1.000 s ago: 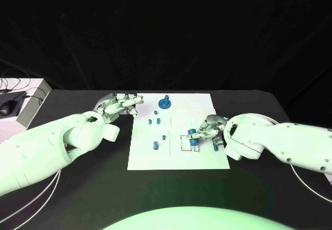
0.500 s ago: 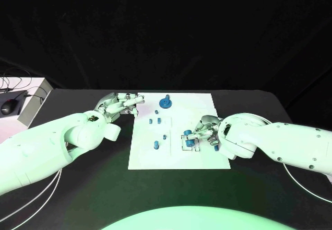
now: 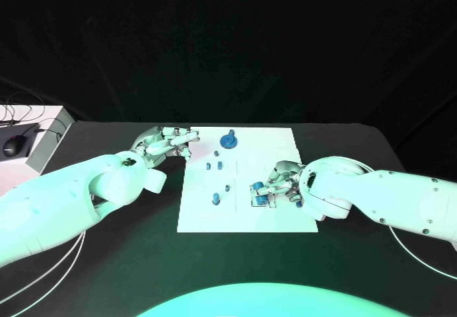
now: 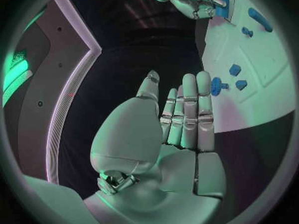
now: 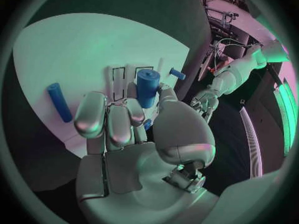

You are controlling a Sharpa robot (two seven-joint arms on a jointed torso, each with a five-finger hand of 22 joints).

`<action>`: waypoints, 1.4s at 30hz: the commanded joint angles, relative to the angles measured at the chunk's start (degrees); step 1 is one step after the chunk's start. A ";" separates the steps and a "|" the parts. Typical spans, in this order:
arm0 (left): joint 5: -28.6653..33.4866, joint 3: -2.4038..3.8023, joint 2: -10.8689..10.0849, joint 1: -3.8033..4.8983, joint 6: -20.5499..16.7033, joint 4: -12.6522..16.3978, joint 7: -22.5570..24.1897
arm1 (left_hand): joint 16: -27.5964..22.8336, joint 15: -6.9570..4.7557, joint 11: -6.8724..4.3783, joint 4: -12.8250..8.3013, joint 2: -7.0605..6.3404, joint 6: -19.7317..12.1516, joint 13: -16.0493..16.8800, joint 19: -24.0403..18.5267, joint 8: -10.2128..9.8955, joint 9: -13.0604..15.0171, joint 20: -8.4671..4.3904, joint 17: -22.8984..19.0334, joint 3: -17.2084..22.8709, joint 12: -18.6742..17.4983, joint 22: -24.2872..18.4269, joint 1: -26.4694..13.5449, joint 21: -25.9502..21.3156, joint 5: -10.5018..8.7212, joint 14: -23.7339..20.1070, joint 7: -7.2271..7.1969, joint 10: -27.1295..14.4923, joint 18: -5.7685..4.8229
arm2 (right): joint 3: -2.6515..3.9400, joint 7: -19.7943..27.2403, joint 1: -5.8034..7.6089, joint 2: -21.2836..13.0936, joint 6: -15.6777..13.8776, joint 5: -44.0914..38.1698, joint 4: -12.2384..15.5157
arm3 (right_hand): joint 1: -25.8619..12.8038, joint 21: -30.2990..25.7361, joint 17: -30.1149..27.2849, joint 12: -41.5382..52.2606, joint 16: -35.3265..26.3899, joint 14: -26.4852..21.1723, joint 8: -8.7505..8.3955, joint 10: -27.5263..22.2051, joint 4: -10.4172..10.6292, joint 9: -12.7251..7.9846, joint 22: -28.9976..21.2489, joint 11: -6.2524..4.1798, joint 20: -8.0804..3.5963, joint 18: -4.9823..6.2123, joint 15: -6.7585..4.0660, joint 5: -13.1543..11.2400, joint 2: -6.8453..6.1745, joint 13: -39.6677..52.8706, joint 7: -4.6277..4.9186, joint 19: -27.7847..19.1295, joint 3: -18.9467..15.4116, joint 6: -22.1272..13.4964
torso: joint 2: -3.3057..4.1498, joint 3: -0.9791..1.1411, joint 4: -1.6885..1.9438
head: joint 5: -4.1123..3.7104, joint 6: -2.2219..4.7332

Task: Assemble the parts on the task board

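Blue cylinder part (image 5: 147, 87) sits pinched upright by right robot hand (image 3: 282, 184) over task board (image 3: 246, 218).

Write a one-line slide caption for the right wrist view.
Right hand holds a blue cylinder upright over the white task board.

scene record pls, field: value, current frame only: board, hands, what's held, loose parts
board: white task board in the middle of the black table
right hand: right hand over the board's right part, pinching a short blue cylinder part
left hand: left hand at the board's far left corner, fingers straight and together, holding nothing
round part: blue disc-shaped part with a knob near the board's far edge
loose parts: small blue pieces left of centre; blue rod lying flat on the board
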 commanded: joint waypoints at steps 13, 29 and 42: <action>0.02 0.05 -0.13 -0.03 0.93 0.26 0.21 | -0.13 0.11 -0.07 0.22 0.09 -0.30 0.05 0.05 -0.07 0.05 -0.13 -0.09 -0.10 0.09 -0.03 -0.27 -0.21 -0.24 -0.18 -0.03 -0.24 0.90 | -0.13 -0.20 -0.43 0.96 1.15 -1.43 -1.07 | 0.59 -0.31 0.03 -0.74 -0.40 -0.03 0.34 -0.47 -2.16 -0.08 7.28 -0.08 -0.49 -0.11 -0.04 -3.99 2.30 1.40 -0.04 4.23 1.87 -0.16 | 0.03 -0.06 0.05 | 0.26 -0.26; 0.02 0.05 -0.35 -0.02 0.84 0.39 0.17 | -0.14 0.11 -0.06 0.26 0.07 -0.32 0.05 0.06 -0.07 0.05 -0.13 -0.09 -0.11 0.09 -0.03 -0.29 -0.21 -0.24 -0.17 -0.01 -0.24 0.90 | -0.27 -0.13 -0.75 1.86 1.77 -1.33 -2.16 | -0.50 -0.68 -0.10 -1.23 -0.62 -0.10 -0.03 -0.90 -0.61 -0.52 7.23 0.20 -0.27 0.01 0.19 -11.47 1.34 0.93 0.31 4.20 0.28 -0.40 | 0.00 -0.05 -0.01 | 0.53 -0.54; 0.02 0.05 -0.36 -0.02 0.86 0.36 0.16 | -0.15 0.11 -0.06 0.30 0.05 -0.34 0.05 0.07 -0.08 0.05 -0.13 -0.10 -0.11 0.10 -0.02 -0.32 -0.21 -0.24 -0.16 0.01 -0.23 0.91 | -0.30 0.39 -1.08 1.71 -1.36 -1.49 -1.44 | -3.52 -1.09 -0.01 -2.57 -0.88 -0.09 -0.64 -1.90 7.54 -1.45 7.26 0.61 -0.02 0.15 0.34 -25.29 -4.89 -0.80 0.57 4.21 3.91 -0.58 | 0.00 0.03 -0.01 | 0.74 -0.39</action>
